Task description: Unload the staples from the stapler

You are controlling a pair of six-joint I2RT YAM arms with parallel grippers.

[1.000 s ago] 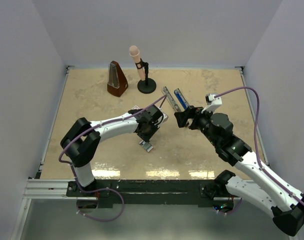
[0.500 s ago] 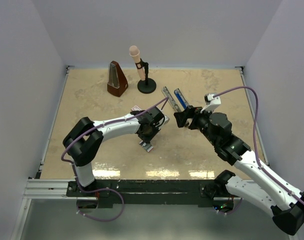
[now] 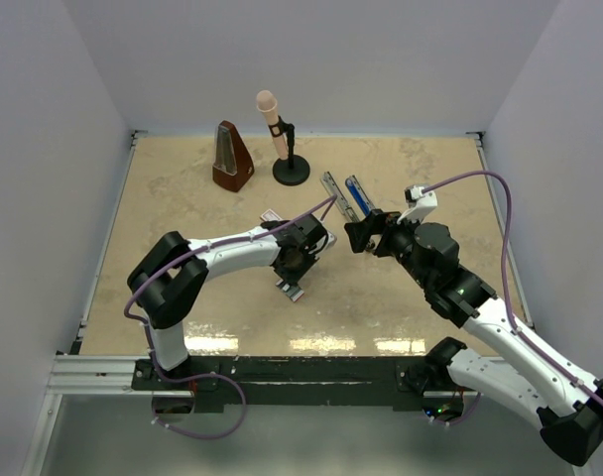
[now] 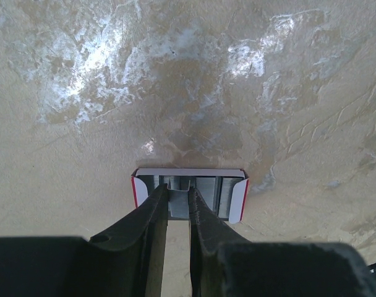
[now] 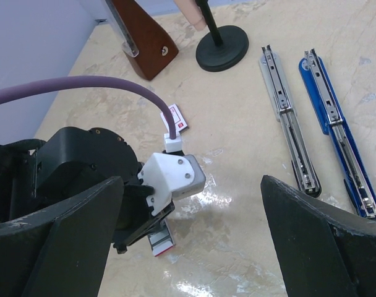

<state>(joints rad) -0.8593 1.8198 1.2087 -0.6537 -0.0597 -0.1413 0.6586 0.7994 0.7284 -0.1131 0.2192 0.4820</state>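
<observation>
Mid-table, left gripper [image 4: 177, 193] pinches staples [image 4: 203, 195] inside box [image 4: 237, 199]; right gripper [image 3: 359, 236] gapes beside opened stapler [image 5: 339, 133]; metronome [image 3: 232, 159], mic [image 3: 277, 129] well behind

- The metronome [image 3: 232, 159] stands at the far side of the table [image 3: 163, 238], with the microphone [image 3: 281, 139] just to its right.
- The stapler [image 3: 360, 198] lies right of the microphone and nearer.
- A small box [image 4: 188, 172] sits mid-table, before and left of the stapler.
- Staples [image 4: 208, 193] lie in the box.
</observation>
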